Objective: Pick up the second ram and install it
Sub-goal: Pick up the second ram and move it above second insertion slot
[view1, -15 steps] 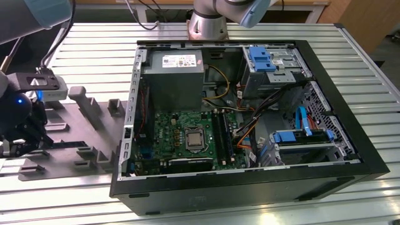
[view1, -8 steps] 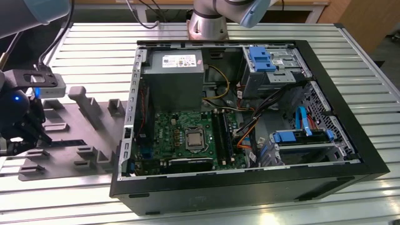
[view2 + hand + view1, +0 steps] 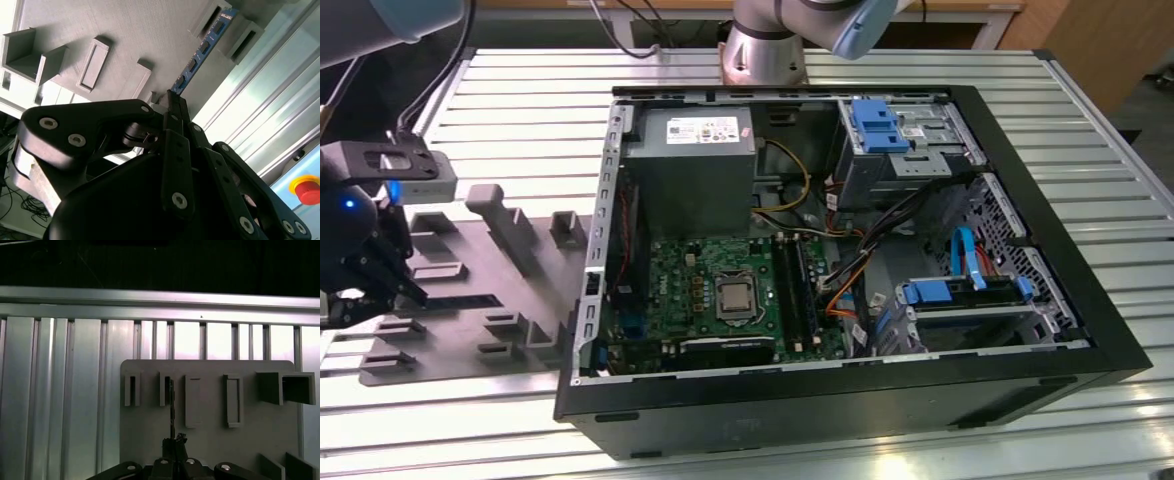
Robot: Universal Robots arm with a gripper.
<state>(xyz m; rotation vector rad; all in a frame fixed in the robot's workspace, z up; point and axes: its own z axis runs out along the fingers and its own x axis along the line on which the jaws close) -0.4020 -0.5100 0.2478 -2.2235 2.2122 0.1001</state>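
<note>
Blue-green second ram [image 3: 202, 50] sits pinched in the closed jaws of my gripper [image 3: 172, 98], already lifted from the grey holder [image 3: 100, 20]; installing remains.

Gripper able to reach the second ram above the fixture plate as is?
Probably yes: the gripper looks closed on the second ram at its end; nothing on the grey fixture plate blocks it.

In the exterior view I get even, bright light: the slatted metal surface [image 3: 494, 100] shines pale, while the inside of the computer case [image 3: 854, 400] sits in soft shadow. In both wrist views the slats glare nearly white. In the second wrist view the claw [image 3: 172, 102] is a dark, unlit mass; the blue memory stick [image 3: 200, 55] beyond it catches light.
</note>
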